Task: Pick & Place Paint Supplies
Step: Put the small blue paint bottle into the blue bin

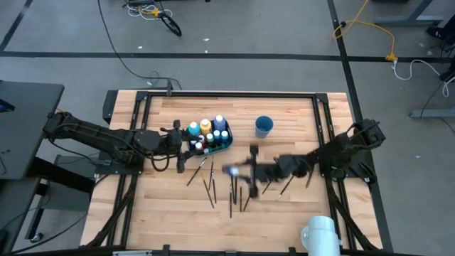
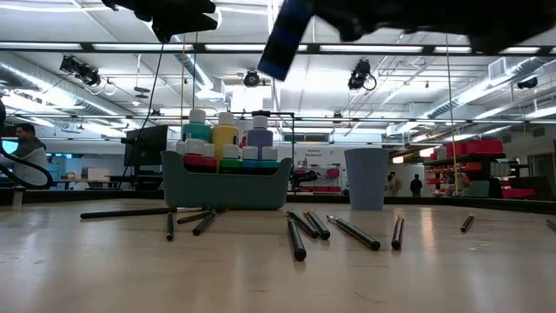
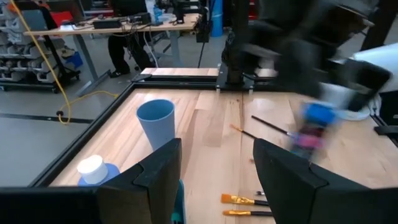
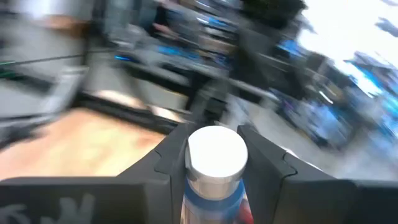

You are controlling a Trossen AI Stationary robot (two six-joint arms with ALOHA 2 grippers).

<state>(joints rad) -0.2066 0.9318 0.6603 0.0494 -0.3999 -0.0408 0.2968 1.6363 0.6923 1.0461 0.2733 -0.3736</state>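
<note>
— Bottle [image 4: 214,165] first: where do you have it?

— You have a white-capped paint bottle with a blue body pinched between the right gripper's [image 4: 214,155] fingers, up in the air over the middle of the table, well above the paintbrushes [image 1: 231,186] scattered on the wood. In the low view it hangs high [image 2: 285,39], clear of everything beneath it.

— And the other bottles?

— They stand packed in the teal bin [image 1: 226,144], white caps up, with blue, yellow and red showing [image 1: 206,126]. Your left gripper [image 1: 178,141] sits just beside that bin, fingers [image 3: 155,171] partly open with nothing between them.

— What about the surface?

— You're working on a light wooden tabletop [image 1: 284,206] in a dark frame. A blue cup [image 1: 264,126] stands upright near the bin, apart from it. The brushes lie loose in front of the bin, some with orange bristles.

— The room?

— You'll see grey floor with cables [image 1: 370,25], ceiling lights, benches, and people far off [image 2: 26,143].
</note>
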